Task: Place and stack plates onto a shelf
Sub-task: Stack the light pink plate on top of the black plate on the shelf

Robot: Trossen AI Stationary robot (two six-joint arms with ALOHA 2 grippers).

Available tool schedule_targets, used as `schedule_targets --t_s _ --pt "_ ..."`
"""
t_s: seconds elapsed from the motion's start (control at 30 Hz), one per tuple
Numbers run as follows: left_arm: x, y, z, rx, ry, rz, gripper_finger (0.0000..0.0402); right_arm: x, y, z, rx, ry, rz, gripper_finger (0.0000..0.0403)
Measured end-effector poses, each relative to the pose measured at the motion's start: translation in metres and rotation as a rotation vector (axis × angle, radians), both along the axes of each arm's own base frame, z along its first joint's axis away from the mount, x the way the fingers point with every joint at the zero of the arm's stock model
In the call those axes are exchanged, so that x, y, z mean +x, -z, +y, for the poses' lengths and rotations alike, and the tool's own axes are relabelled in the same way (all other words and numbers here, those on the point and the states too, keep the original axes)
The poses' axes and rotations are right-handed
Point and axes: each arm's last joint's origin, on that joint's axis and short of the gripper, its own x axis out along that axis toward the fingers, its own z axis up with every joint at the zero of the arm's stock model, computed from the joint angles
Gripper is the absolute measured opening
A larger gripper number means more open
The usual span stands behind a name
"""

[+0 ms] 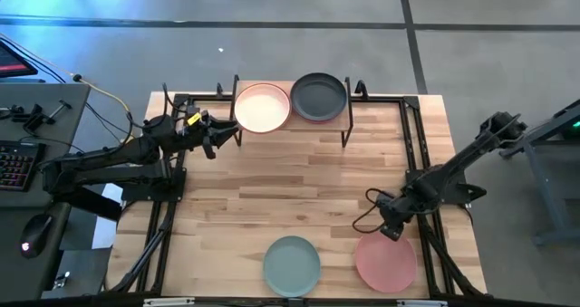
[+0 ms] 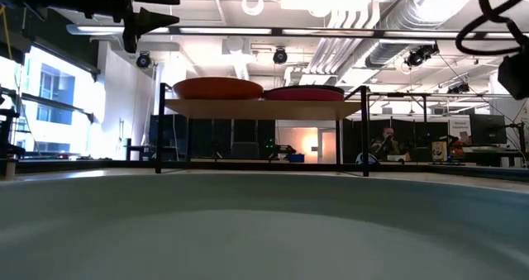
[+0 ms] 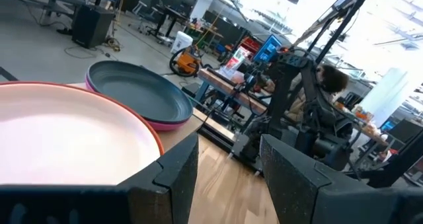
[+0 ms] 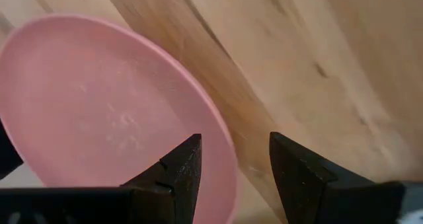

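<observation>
Right wrist view: right gripper (image 4: 230, 159) w/ jaws open astride salmon pink plate (image 4: 99, 112) rim near table's front edge, so a shallow bite could let it slip; left gripper (image 1: 216, 137), open & empty, sits beside shelf (image 1: 333, 124) holding cream plate (image 1: 262, 107) & grey plate (image 1: 319, 97).

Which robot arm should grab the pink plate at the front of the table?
Probably the right arm. Its claw hangs open just above the salmon pink plate, with the rim between its fingers in the right wrist view. The left claw is far off, beside the shelf.
</observation>
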Motion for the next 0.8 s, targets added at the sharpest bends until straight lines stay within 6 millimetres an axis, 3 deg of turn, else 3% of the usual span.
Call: schedule_targets --t_s 0.43,0.53,0.7,0.8 --pt "0.0 0.0 0.0 -0.001 0.0 0.001 0.0154 0.01 0.028 0.007 -0.069 -0.054 0.068 0.015" --pt "0.0 0.0 0.0 0.0 0.0 0.001 0.0154 0.012 0.031 0.008 -0.078 -0.062 0.083 0.0119" --pt "0.0 0.0 0.0 0.0 0.0 0.001 0.0154 0.013 0.031 0.009 -0.067 -0.029 0.086 0.0019" --pt "0.0 0.0 0.0 0.0 0.0 0.002 0.0154 0.014 0.03 0.01 -0.055 -0.026 0.074 0.0015"
